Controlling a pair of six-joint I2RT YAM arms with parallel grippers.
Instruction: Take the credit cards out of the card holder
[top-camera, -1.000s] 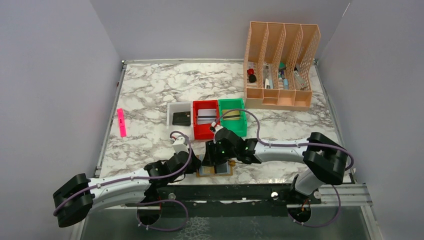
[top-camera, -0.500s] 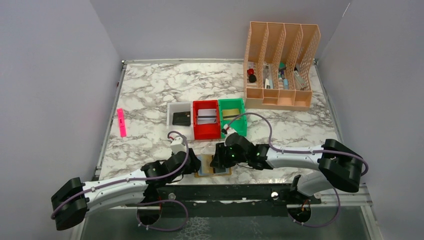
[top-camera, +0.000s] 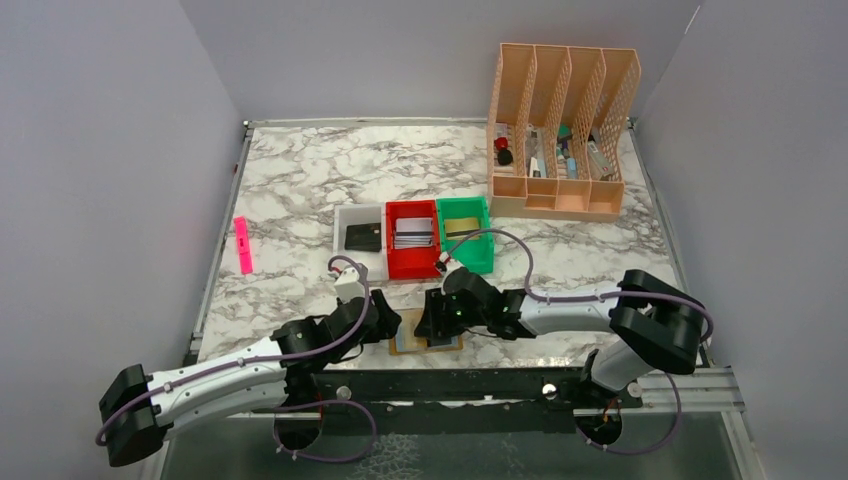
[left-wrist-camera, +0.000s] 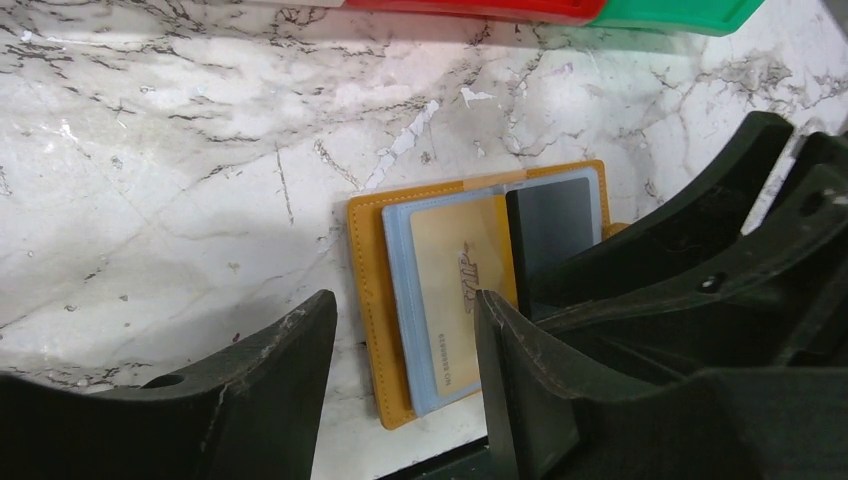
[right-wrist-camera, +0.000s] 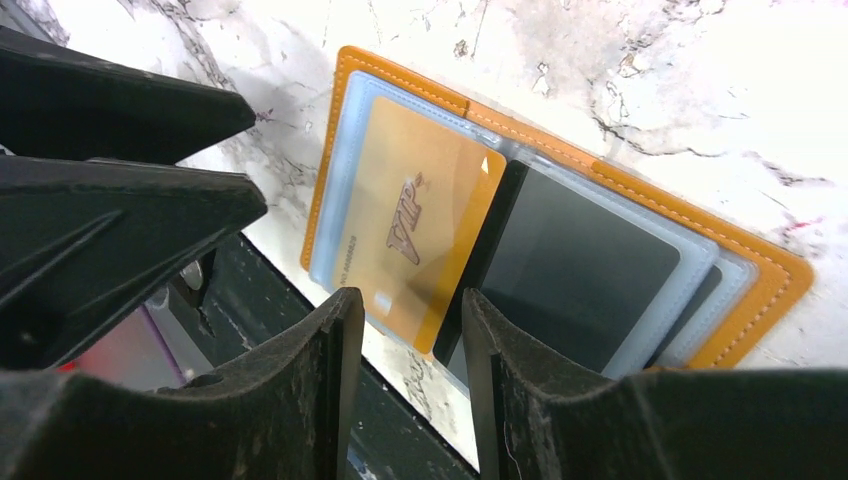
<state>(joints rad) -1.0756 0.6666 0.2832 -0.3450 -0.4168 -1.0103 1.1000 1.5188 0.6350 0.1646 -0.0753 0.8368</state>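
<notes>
The tan card holder (top-camera: 402, 346) lies open and flat at the table's near edge, with pale blue sleeves inside. Its left sleeve holds a gold card (left-wrist-camera: 455, 290), and a strip of that card lies bare beside the fold (right-wrist-camera: 480, 240). A black card (right-wrist-camera: 580, 270) sits in the right sleeve. My left gripper (left-wrist-camera: 402, 300) is open over the holder's (left-wrist-camera: 365, 290) left edge and holds nothing. From the right, my right gripper (right-wrist-camera: 410, 297) hovers open above the near edges of the two cards. In the top view both grippers, left (top-camera: 390, 325) and right (top-camera: 432, 318), meet over the holder.
Behind the holder stand a white bin (top-camera: 345, 228) with a black card, a red bin (top-camera: 412, 264) with pale cards and a green bin (top-camera: 478, 250). A peach file organizer (top-camera: 560, 130) is at the back right. A pink strip (top-camera: 243, 245) lies left. A black rail (top-camera: 450, 385) runs along the near edge.
My left gripper's jaws have opened. The right arm swung out to the right and back, its gripper staying open over the holder.
</notes>
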